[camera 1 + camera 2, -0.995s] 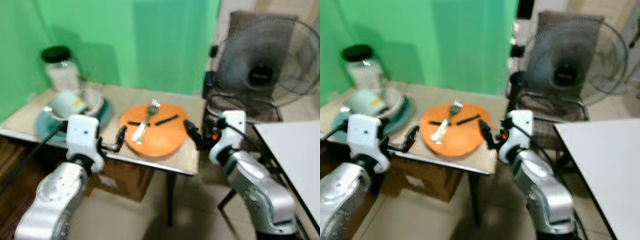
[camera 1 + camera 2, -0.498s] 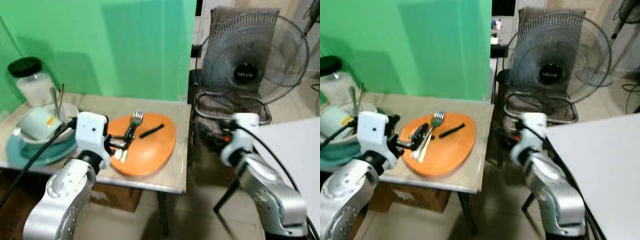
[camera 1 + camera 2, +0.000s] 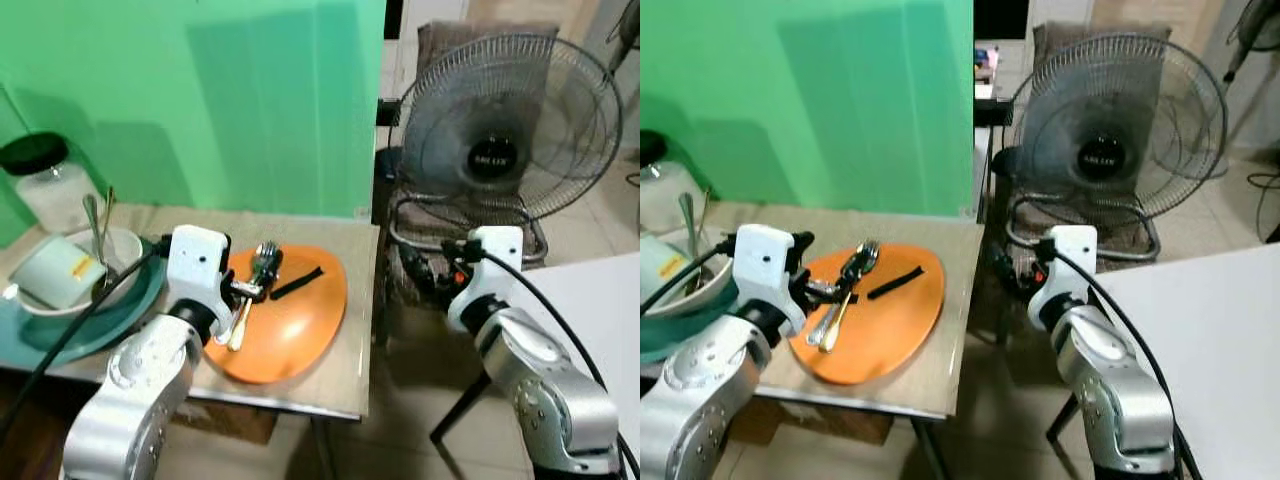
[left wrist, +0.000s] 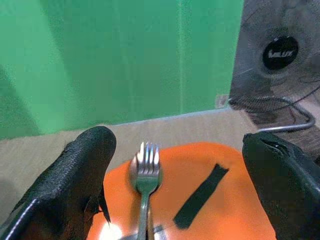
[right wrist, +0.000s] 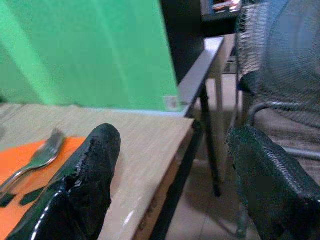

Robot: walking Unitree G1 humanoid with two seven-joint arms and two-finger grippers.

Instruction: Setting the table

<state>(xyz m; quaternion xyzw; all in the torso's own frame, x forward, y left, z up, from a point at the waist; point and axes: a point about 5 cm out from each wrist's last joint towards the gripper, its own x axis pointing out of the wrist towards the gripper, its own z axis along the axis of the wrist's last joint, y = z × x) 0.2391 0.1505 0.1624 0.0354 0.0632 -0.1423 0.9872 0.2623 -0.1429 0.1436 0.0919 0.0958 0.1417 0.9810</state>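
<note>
A: Where is the shiny metal fork [image 3: 262, 268]?

B: It lies on the round orange plate [image 3: 300, 330]. Its prongs point to the green wall [image 3: 250, 90] at the back. The plate sits on the beige table [image 3: 345, 375], near the table's front edge and its right side.

A: What is the left gripper [image 4: 175, 200] doing?

B: It is held level, well above the plate, right above the fork. Its two black fingers [image 4: 75, 175] are spread wide apart, one on each side of the fork. It holds nothing.

A: Is anything else on the plate?

B: Yes, a short black strip [image 3: 297, 283] lies beside the fork, close but not touching.

A: And the right gripper [image 5: 170, 175]?

B: It is off the table's right edge, in front of the big grey fan [image 3: 505, 125]. Its fingers are wide open too, with nothing between them.

A: What is at the left end of the table?

B: A wide teal plate [image 3: 120, 315] with a white bowl [image 3: 125, 250] on it. A pale cup [image 3: 55, 282] lies tipped in the bowl, and a metal spoon [image 3: 95, 225] stands in there too. A glass jar with a black lid [image 3: 45, 180] stands by the back edge
</note>
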